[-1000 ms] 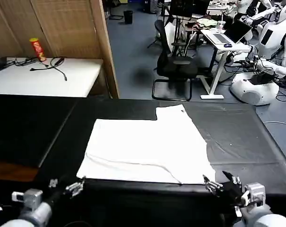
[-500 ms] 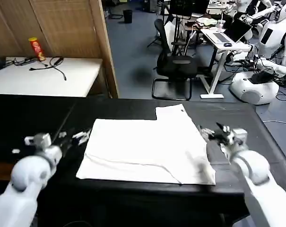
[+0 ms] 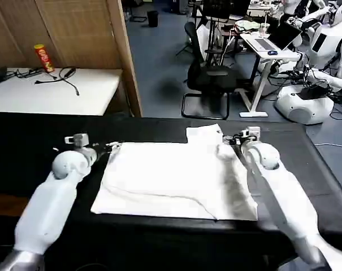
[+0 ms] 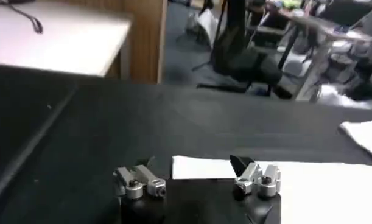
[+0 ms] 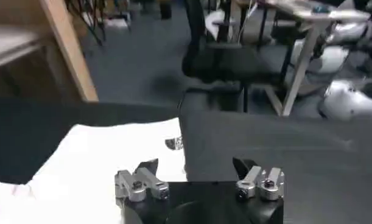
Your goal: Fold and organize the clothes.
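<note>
Two grippers, wide open, holding nothing: left gripper (image 3: 111, 146) at the far left corner of the white T-shirt (image 3: 171, 178), right gripper (image 3: 232, 139) by its far right sleeve. Shirt flat on the black table (image 3: 35, 147).

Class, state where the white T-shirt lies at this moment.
In the head view, the white T-shirt lies flat mid-way across the black table, with the left gripper and right gripper at its far corners.

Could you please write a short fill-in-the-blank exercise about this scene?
1. The T-shirt lies flat on a ____ table.
2. The left gripper is at the shirt's far ____ corner.
3. Both the left gripper and the right gripper have their jaws ____.

Missing words: black; left; open
</note>
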`<state>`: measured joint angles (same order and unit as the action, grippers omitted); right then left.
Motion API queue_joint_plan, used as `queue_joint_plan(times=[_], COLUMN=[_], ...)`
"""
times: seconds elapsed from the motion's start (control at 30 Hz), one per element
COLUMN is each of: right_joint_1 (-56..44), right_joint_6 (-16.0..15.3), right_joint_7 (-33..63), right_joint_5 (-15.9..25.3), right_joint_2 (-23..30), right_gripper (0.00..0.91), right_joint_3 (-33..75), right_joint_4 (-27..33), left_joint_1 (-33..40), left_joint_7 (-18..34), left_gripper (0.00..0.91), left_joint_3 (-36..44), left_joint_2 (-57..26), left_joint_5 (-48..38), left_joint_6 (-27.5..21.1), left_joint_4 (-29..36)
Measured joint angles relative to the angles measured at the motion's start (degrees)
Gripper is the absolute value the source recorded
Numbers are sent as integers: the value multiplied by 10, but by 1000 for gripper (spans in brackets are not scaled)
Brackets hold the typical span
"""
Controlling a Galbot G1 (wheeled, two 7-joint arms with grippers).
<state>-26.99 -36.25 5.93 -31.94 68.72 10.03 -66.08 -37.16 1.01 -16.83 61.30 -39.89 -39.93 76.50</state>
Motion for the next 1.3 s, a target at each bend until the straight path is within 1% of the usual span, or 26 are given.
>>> queue_joint_plan(times=[0.1,0.4,0.43,0.47,0.5,0.53,0.57,0.6,0.63,0.67,0.7,0.77,0.9,0.97,1.07,1.17,1.3], right_joint_1=[2,3,4,4,5,5,5,5,5,5,4,3,2,0,-5,-12,-21], right_joint_6=[0,-4,-4,-4,-4,-4,-5,-5,-5,-5,-5,-4,-2,3,29,55,73], right_joint_7=[-1,-3,-4,-5,-6,-8,-10,-10,-11,-12,-13,-14,-15,-19,-37,-52,-64], right_joint_5=[1,1,1,2,2,2,2,2,2,2,2,2,2,3,21,22,19], right_joint_2=[3,8,8,8,8,8,8,8,8,8,8,8,10,10,9,3,-7], right_gripper=[878,878,878,868,722,634,634,351,263,117,68,49,39,20,10,0,0], right_joint_3=[-2,-5,-5,-5,-5,-4,-4,-4,-4,-4,-4,-3,-2,-1,3,8,17], right_joint_4=[8,17,19,21,22,23,23,23,23,23,23,24,26,26,24,16,-3], left_joint_1=[5,22,23,25,27,28,29,30,30,30,30,29,26,25,25,26,25], left_joint_7=[-7,-22,-23,-24,-24,-25,-26,-27,-29,-30,-32,-34,-38,-39,-38,-36,-34], left_gripper=[878,878,819,722,644,361,166,127,107,59,39,0,0,0,0,0,0], left_joint_3=[1,3,4,4,4,4,4,4,4,4,4,4,5,5,6,4,-7], left_joint_2=[6,20,21,23,24,25,27,28,28,29,29,28,29,31,35,37,36], left_joint_5=[6,31,33,36,38,40,41,42,42,42,42,41,41,42,51,54,54], left_joint_6=[2,33,35,37,37,38,38,39,39,40,40,40,40,39,39,42,43], left_joint_4=[-13,-46,-49,-53,-56,-59,-62,-65,-66,-67,-67,-64,-56,-54,-54,-55,-45])
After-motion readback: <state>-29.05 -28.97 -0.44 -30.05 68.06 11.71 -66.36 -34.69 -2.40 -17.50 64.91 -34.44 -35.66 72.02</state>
